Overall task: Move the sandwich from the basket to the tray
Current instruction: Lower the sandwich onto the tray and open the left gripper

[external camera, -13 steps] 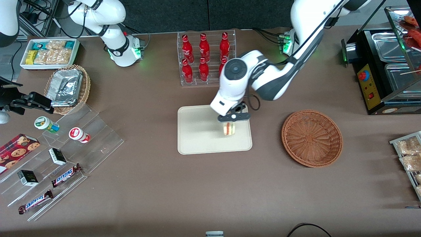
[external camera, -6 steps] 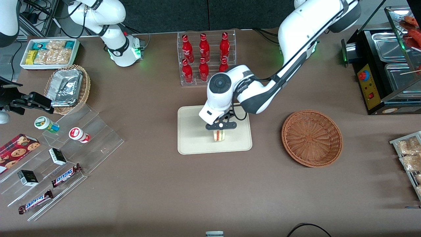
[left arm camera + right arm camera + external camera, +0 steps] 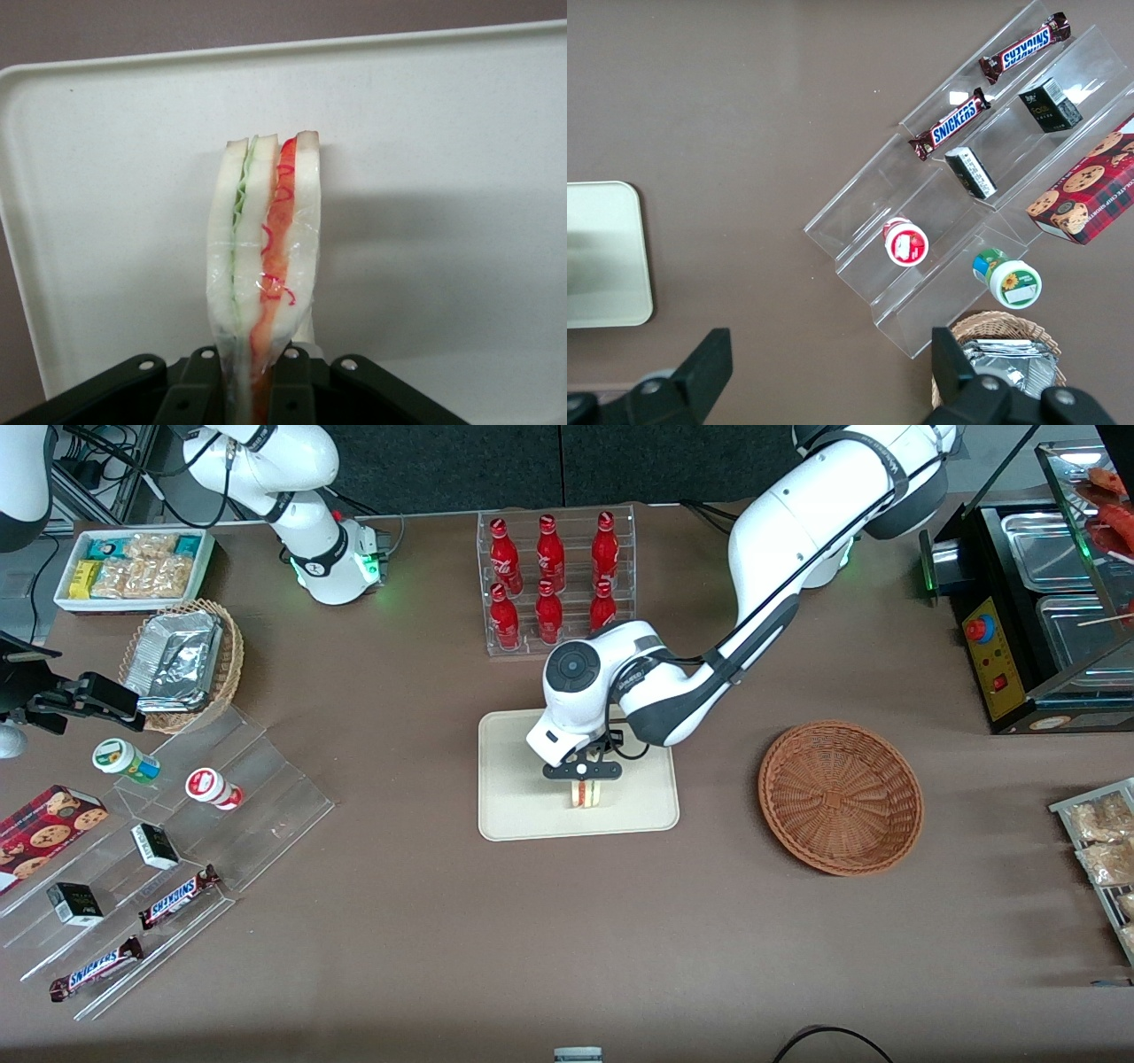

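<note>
The sandwich (image 3: 586, 794) is a wrapped wedge of white bread with red and green filling. My left gripper (image 3: 583, 779) is shut on it, low over the cream tray (image 3: 518, 797), near the tray's middle. In the left wrist view the sandwich (image 3: 264, 257) stands edge-up between the black fingers (image 3: 297, 385), with the tray (image 3: 443, 177) close under it; I cannot tell whether it touches the tray. The reddish-brown basket (image 3: 840, 797) is empty, beside the tray toward the working arm's end.
A clear rack of red bottles (image 3: 554, 580) stands farther from the front camera than the tray. A tan basket with foil containers (image 3: 182, 660), a white snack bin (image 3: 133, 567) and clear stepped shelves of snacks (image 3: 168, 841) lie toward the parked arm's end. A black food warmer (image 3: 1036, 602) stands at the working arm's end.
My gripper has carried the sandwich a little way from the tray's basket side toward the tray's middle and has come lower. The basket has not moved.
</note>
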`<control>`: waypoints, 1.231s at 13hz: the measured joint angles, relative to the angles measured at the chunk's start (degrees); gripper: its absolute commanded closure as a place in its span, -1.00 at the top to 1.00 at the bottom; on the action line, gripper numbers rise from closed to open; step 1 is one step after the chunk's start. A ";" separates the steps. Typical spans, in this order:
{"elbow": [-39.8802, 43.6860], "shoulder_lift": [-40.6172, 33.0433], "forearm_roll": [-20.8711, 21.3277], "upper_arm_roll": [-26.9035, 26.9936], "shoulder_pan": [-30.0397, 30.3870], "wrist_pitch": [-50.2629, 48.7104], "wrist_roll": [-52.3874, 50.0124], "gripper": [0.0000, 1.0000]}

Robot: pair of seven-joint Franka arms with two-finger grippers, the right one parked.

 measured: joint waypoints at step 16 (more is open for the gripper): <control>4.79 -2.41 0.56 0.23 0.85 -4.98 3.13 1.00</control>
